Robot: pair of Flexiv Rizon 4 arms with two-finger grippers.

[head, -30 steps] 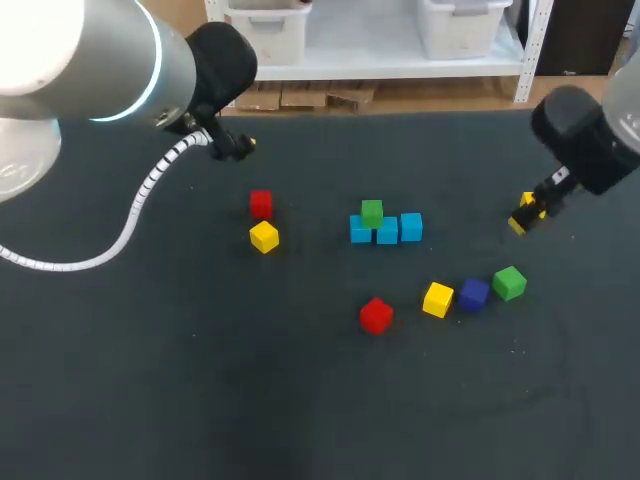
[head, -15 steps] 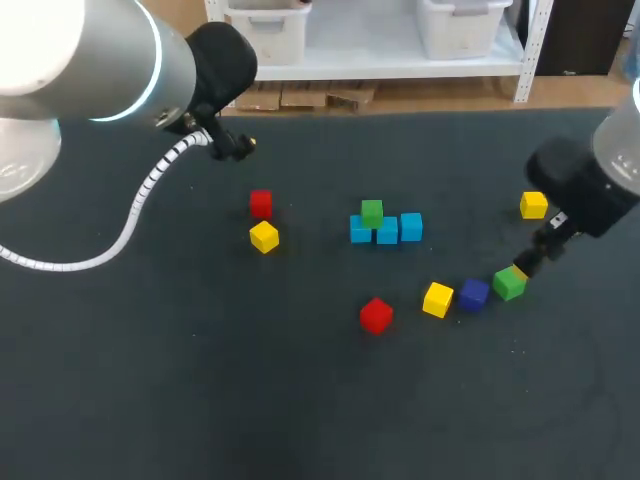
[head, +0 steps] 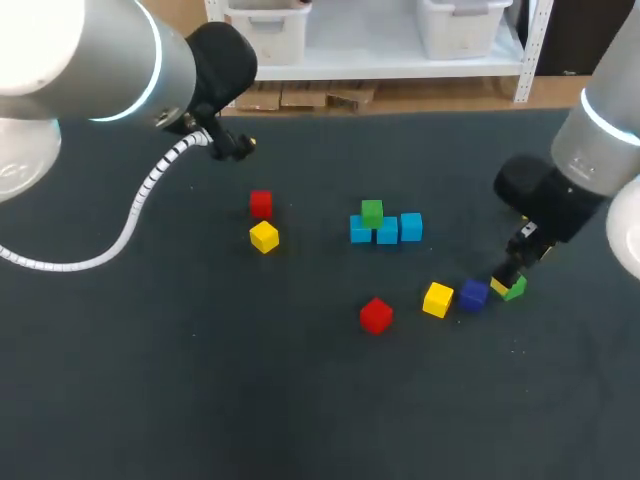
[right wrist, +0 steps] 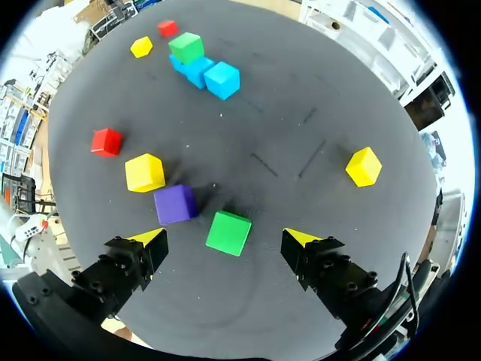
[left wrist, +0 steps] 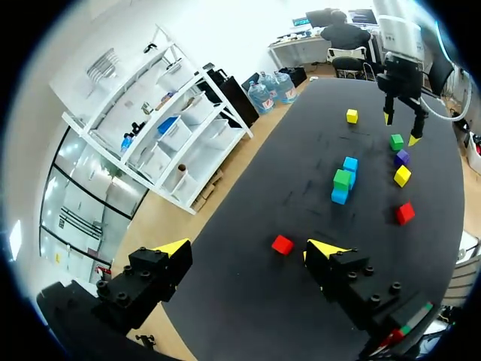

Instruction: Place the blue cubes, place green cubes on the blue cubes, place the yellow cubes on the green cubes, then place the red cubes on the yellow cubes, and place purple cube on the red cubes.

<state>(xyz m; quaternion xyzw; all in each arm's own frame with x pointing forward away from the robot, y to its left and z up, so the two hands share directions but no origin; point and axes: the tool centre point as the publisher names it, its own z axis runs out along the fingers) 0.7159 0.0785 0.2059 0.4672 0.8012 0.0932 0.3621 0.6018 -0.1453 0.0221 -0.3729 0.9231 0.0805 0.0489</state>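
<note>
The right gripper [right wrist: 223, 239], fingers spread wide, hangs over the small green cube [right wrist: 228, 232] lying on the dark table [right wrist: 301, 135] just beside the small purple cube [right wrist: 175, 204], so it should descend square to the green faces, clearing that neighbour, before pinching.

Eleven cubes on the table [head: 300, 400], by my count. Three light blue cubes [head: 358, 231] [head: 388, 235] [head: 411, 226]. Two green cubes [right wrist: 186, 47] [right wrist: 228, 232]. Three yellow cubes [right wrist: 145, 172] [right wrist: 141, 47] [right wrist: 364, 166] — the third shows only from the wrist cameras, since the right arm hides it from the overhead one. Two red cubes [head: 261, 203] [head: 376, 315]. And just one purple cube [head: 474, 294] — the only colour without a match.
</note>
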